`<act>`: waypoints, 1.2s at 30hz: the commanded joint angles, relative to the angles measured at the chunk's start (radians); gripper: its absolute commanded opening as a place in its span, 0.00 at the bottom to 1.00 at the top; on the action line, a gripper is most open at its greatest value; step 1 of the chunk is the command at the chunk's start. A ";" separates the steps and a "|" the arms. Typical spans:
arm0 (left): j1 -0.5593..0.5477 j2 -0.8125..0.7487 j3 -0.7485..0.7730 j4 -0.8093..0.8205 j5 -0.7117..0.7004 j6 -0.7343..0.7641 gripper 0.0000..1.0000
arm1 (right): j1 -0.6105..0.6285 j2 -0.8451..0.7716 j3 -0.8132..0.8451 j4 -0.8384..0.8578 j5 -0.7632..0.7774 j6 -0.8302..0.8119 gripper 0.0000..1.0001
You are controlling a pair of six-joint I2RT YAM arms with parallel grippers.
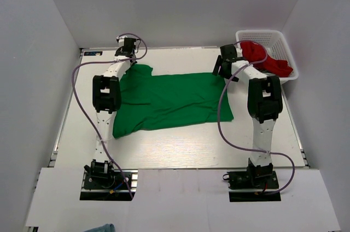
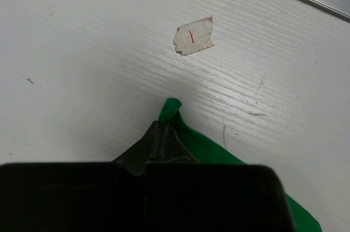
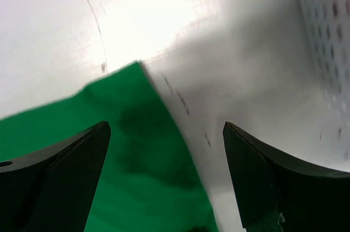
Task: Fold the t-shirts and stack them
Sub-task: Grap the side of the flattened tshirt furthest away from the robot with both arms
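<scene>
A bright green t-shirt lies spread flat on the white table. My left gripper is at the shirt's far left corner and is shut on it. In the left wrist view the green shirt has a fold of cloth sticking out past the closed tips of the left gripper. My right gripper hovers open over the far right corner. In the right wrist view the green shirt has its edge between the wide-apart fingers of the right gripper. A red t-shirt lies crumpled in the basket.
A white perforated basket stands at the table's far right corner, and its wall is close to the right gripper. A scrap of tape is stuck to the table beyond the left gripper. White walls enclose the table.
</scene>
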 commanded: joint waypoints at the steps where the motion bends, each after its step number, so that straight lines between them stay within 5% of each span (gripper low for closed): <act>1: 0.008 -0.042 -0.037 -0.031 0.016 0.012 0.00 | -0.012 0.038 0.111 0.032 -0.007 -0.033 0.89; 9: 0.008 -0.061 -0.050 -0.012 0.035 0.022 0.00 | -0.007 0.190 0.289 0.041 -0.082 -0.070 0.82; 14: 0.008 -0.070 -0.050 -0.012 0.035 0.022 0.00 | -0.009 0.217 0.263 0.033 -0.096 -0.056 0.72; 24: 0.018 -0.125 -0.079 -0.021 0.035 0.012 0.00 | -0.006 0.149 0.142 0.050 -0.096 -0.039 0.21; 25: 0.018 -0.137 -0.088 -0.021 0.047 0.012 0.00 | -0.006 0.141 0.139 0.050 -0.096 -0.042 0.00; 36: 0.018 -0.261 -0.186 0.005 0.056 0.003 0.00 | -0.001 0.031 0.119 0.124 -0.119 -0.124 0.00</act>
